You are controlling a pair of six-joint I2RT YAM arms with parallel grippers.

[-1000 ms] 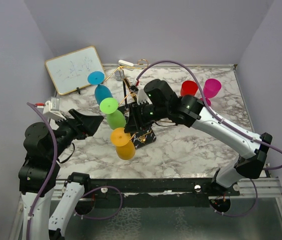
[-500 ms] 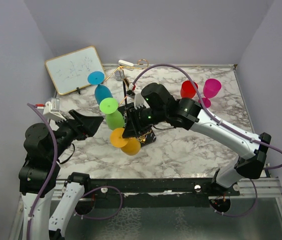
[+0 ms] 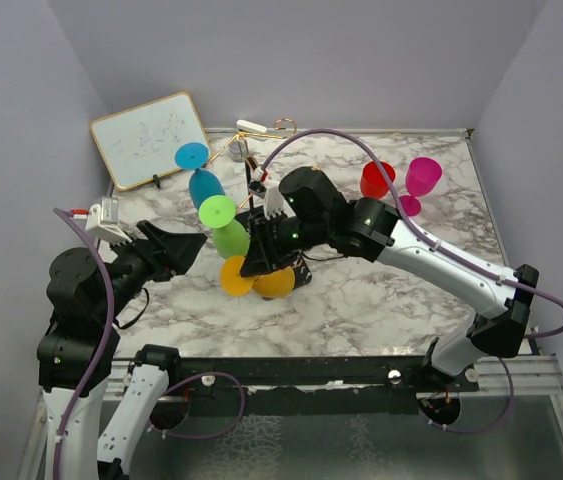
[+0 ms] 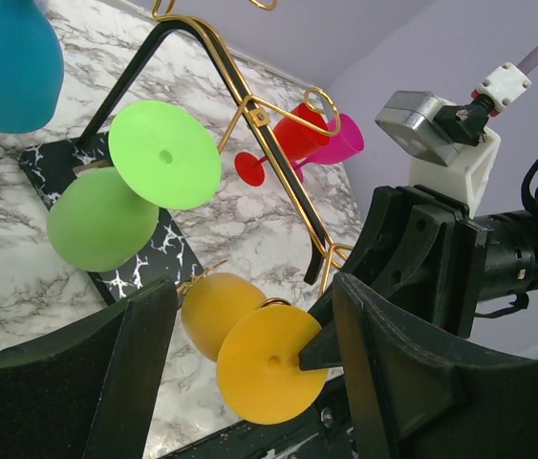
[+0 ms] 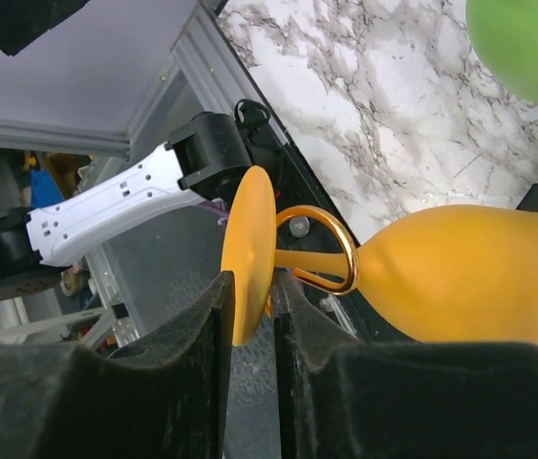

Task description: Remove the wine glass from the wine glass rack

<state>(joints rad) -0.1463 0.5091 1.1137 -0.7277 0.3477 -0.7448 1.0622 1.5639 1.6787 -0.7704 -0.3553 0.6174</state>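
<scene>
With the right gripper [image 5: 249,304] still closing across the foot of the orange wine glass [image 5: 460,277]. Tipped in the last second from hanging to near level, still threaded by its stem through a scroll loop [image 5: 349,251] of the wine glass rack [image 4: 168,263], mid-counter [image 3: 391,295], nearer the near edge: not free. Open room toward the near-right corner; green glass [image 3: 229,238] and the released, empty left gripper [image 4: 254,306] close on the left.

- Top external: high behind the arms, looking down over the table [image 3: 361,300].
- Left wrist: close, orange wine glass [image 4: 213,311] lower centre.
- Right wrist: even nearer, same orange wine glass [image 5: 460,277].
</scene>
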